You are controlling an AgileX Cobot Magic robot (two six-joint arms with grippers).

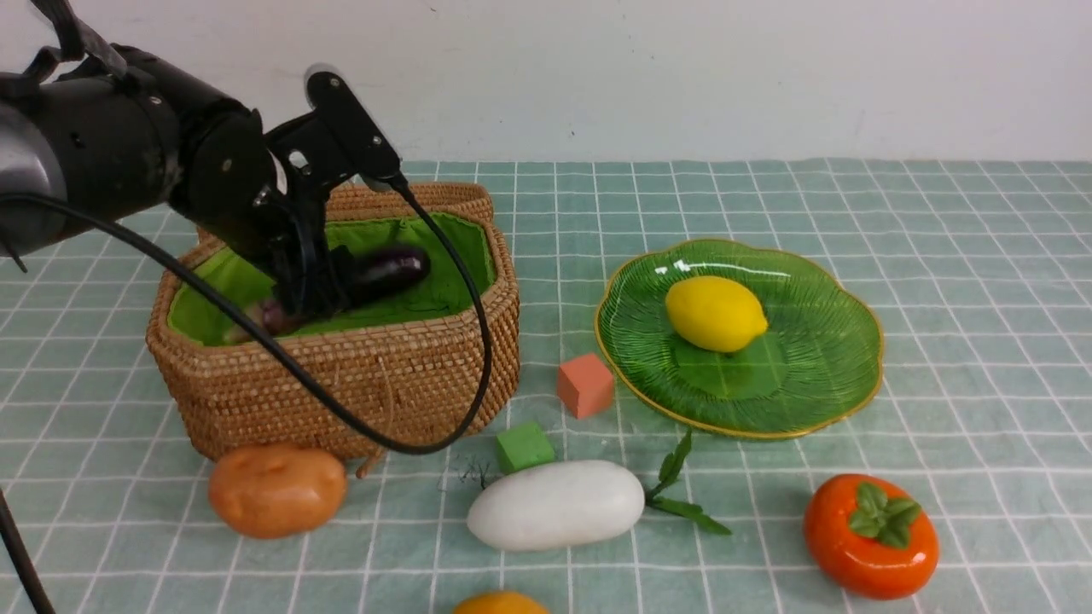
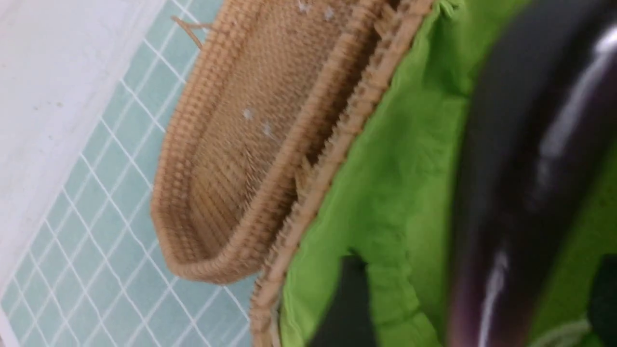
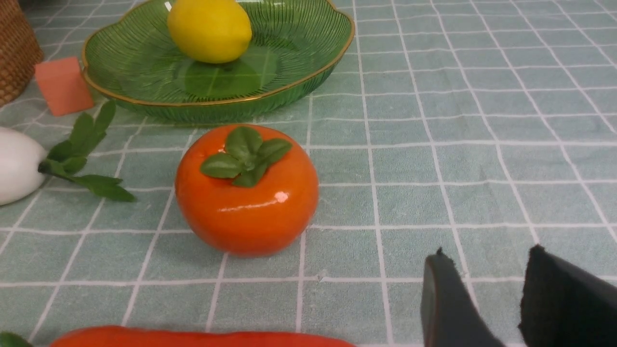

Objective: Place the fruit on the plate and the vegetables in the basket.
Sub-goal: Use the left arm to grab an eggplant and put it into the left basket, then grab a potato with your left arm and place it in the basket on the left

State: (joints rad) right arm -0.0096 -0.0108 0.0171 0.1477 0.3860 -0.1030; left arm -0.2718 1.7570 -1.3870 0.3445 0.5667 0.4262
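Left claw: down inside the basket, jaws apart around the eggplant. The left wrist view is blurred, but green lining shows between one finger and the eggplant, so you are not clamped on it. The eggplant lies over the lining, within the rim.

Right claw: jaws apart, nothing between them, low over the tabletop near the persimmon.

Status: the lemon is on the plate. The persimmon, mango, potato, radish and red pepper are out on the tabletop.

Risks (judgement):
- The cable of your left arm loops across the basket's front wall. Lift out carelessly and it could catch the rim and drag the basket into the potato just beside it.
- The persimmon is round and glossy. An off-centre pinch could squirt it toward the plate or the radish leaves.
- The open lid lies behind the basket, so reaching too far back could strike it.

Surroundings: a salmon cube stands just beside the plate's rim, and a green cube sits between the basket and the radish. Neither belongs to the sort, so steer round them. The red pepper lies close under your right claw's view, which shows only its upper edge.
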